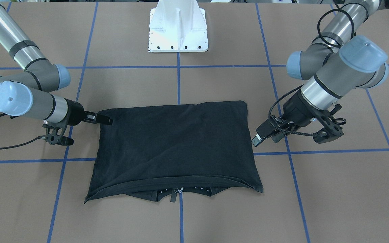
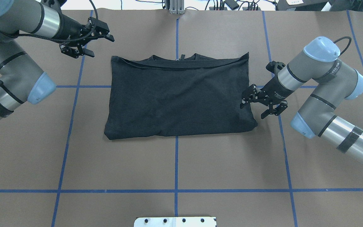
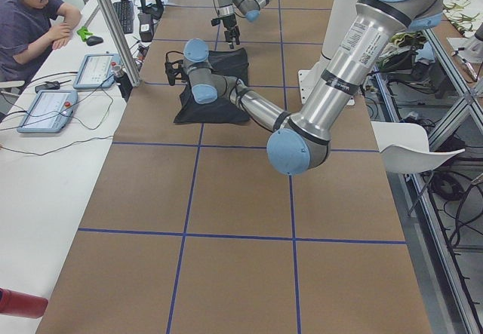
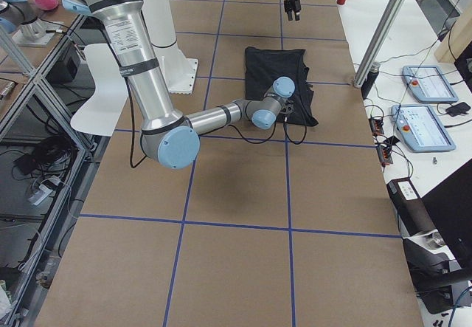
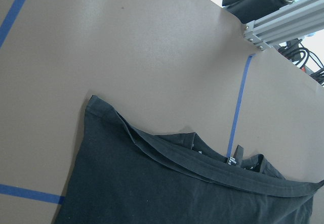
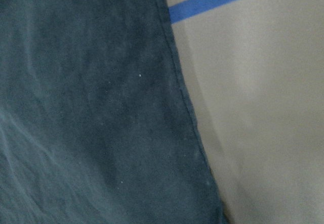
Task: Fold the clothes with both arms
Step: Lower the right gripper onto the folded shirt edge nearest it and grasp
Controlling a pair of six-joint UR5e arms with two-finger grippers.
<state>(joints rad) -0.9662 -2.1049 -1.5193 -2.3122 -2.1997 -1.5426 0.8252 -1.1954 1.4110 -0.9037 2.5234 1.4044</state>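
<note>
Table (image 2: 200, 157) carries the black zipped garment (image 2: 178, 101), folded flat at frame centre. I read the right gripper (image 2: 257, 107) as spread open at the garment's right edge. Left gripper (image 2: 107, 34) sits upper left, apart from the cloth; it is open.

Brown table (image 2: 232, 157) w/ blue tape grid (image 2: 176, 164); white chair (image 3: 419, 142), side bench (image 3: 38, 191) w/ prob. tablets (image 3: 47, 109).

Black zipped garment flat on surface, folded to rough rectangle, plain side up, collar edge away from robot. R arm (image 2: 323, 82) low, R hand (image 2: 252, 110) spread at garment's right edge. L arm (image 2: 11, 63) w/ L hand (image 2: 110, 35) beyond far-left corner, apart.
</note>
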